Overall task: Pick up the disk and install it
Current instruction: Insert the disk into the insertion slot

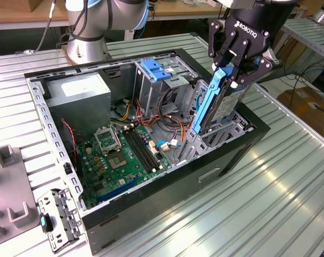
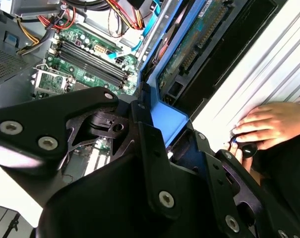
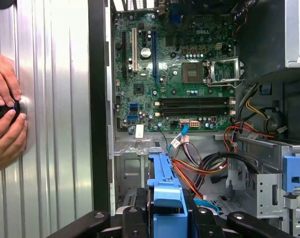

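Picked up, clamped in the jaws: disk (image 1: 209, 104) tilted over drive bay (image 1: 226, 134), exterior view's right; not yet seated.

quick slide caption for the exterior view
Black gripper holds the blue-framed rectangular hard disk tilted over the open black computer case.

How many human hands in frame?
2. In the first wrist view, one hand and a second hand meet on the table beside the case, around a dark knob. Others possibly offscreen.
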`<act>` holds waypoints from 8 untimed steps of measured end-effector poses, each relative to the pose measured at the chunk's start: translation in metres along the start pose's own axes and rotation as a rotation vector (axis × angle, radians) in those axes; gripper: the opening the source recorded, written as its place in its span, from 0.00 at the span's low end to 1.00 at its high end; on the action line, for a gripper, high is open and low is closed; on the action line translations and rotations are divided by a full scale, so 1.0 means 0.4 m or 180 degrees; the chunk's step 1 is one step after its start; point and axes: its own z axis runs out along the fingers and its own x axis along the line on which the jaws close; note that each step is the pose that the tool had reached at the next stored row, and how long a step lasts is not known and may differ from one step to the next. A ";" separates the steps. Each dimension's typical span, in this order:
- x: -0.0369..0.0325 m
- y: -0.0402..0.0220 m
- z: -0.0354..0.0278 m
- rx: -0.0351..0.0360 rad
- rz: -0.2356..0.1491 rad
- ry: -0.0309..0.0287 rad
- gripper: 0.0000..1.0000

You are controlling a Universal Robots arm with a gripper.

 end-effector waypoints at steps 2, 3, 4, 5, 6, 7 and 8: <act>0.000 0.000 0.001 0.0000 0.0000 0.0000 0.37; 0.000 0.000 0.001 0.0000 0.0000 0.0001 0.37; 0.000 0.000 0.001 0.0000 0.0000 0.0001 0.37; 0.000 0.000 0.002 0.0000 0.0000 0.0000 0.37; 0.000 0.000 0.003 0.0000 0.0000 0.0000 0.37; 0.000 0.000 0.003 0.0000 0.0000 0.0000 0.37; -0.001 0.000 0.004 0.0000 0.0000 0.0000 0.37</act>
